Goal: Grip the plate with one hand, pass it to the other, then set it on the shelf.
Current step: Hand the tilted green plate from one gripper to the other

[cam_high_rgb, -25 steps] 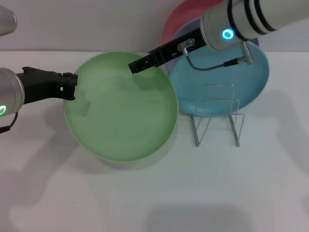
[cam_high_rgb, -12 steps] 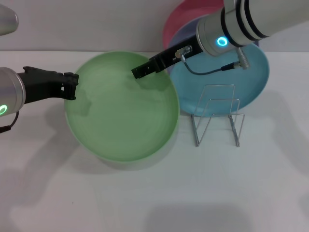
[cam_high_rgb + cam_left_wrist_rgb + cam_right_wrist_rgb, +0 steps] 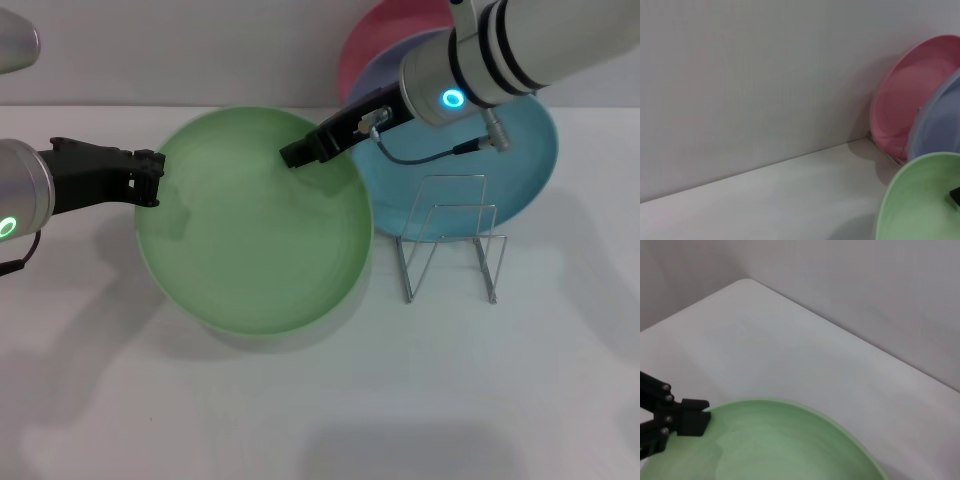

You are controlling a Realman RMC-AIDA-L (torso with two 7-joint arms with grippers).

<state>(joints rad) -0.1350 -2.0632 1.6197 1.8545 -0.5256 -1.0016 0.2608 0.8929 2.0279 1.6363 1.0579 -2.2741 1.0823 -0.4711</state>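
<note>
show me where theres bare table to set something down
Bare table runs along the near edge, in front of the green plate and wire rack, and on the rack's right. It is crowded behind the rack: turquoise plate, lavender and pink plates.

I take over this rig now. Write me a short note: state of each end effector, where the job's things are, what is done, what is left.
Left end effector: shut on the green plate at its left rim, holding it above the table.
Right end effector: over the plate's far right rim; grip cannot be judged.
Wire shelf: on the table right of the plate, holds no plate.
Done: plate gripped by the left.
Left: hand over to the right, release left, set plate in the shelf.
</note>
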